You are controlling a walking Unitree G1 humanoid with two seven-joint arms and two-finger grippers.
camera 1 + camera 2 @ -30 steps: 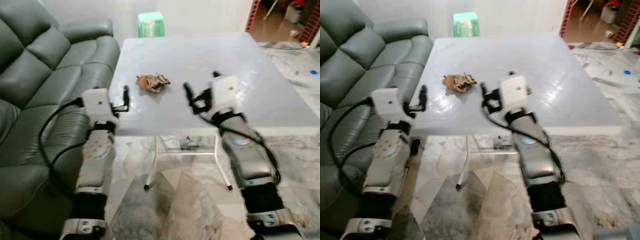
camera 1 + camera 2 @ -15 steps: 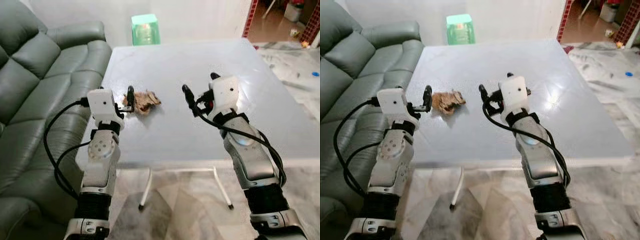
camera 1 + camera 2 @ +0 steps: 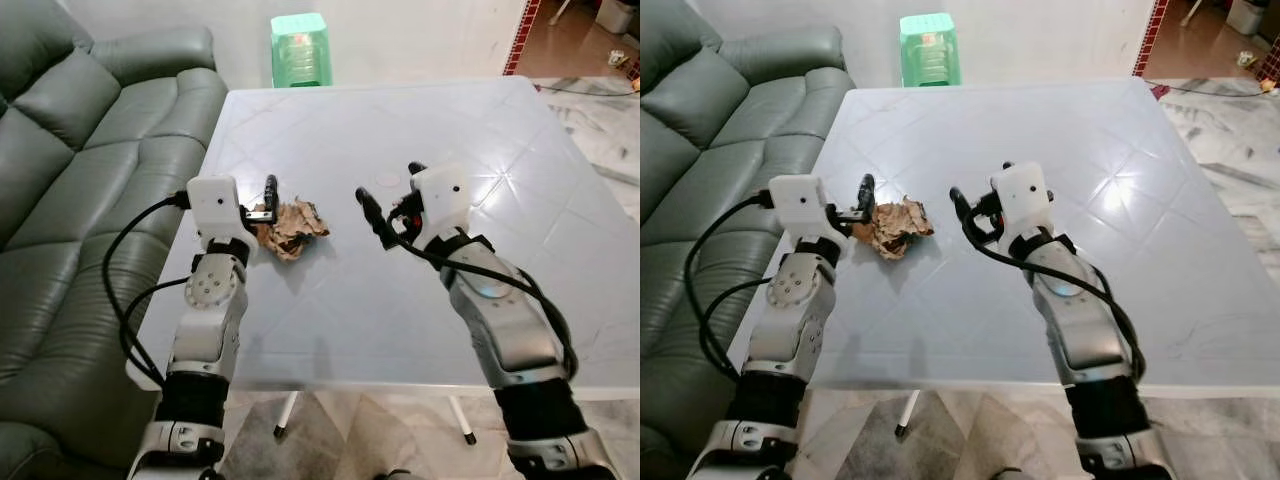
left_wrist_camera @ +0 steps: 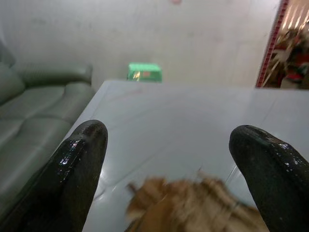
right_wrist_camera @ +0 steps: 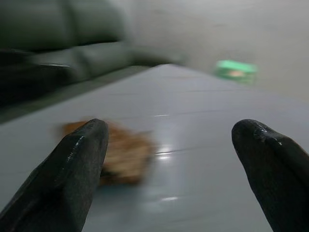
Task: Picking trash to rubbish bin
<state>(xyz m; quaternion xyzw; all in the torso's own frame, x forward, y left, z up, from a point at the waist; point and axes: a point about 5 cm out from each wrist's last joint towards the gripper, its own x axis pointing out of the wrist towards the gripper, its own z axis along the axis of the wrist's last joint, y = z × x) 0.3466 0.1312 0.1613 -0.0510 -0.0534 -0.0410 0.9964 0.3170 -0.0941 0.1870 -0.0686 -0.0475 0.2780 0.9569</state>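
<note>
The trash (image 3: pixel 291 228) was a crumpled brown wad, looked like dry paper or a dead leaf, all ragged edges and creases, and it sat on the counter (image 3: pixel 480 130) toward the robot's left side, not far from the near-left edge. The counter itself was a pale, glossy square top with faint diagonal lines running across it and a bright glare patch on the right, standing on thin white metal legs (image 3: pixel 287 412).

The left tool (image 3: pixel 268 202) hung close to the wad, a little above it, coming at it from the sofa side, with the silver forearm angled up from below and a black cable looping off the wrist. In the left wrist view its two black fingers (image 4: pixel 72 169) were spread wide with the brown wad blurry between and just ahead of them, so wide open and holding nothing. The right tool (image 3: pixel 392 200) hung over the middle of the counter, a bit apart from the wad and pointed toward it, fingers (image 5: pixel 72 169) also spread wide with nothing in them.

A padded grey-green leather sofa (image 3: pixel 70 150) ran along the left of the counter, a green plastic stool (image 3: pixel 300 48) stood past the far edge against the wall, and the floor (image 3: pixel 600 90) was marbled tile.
</note>
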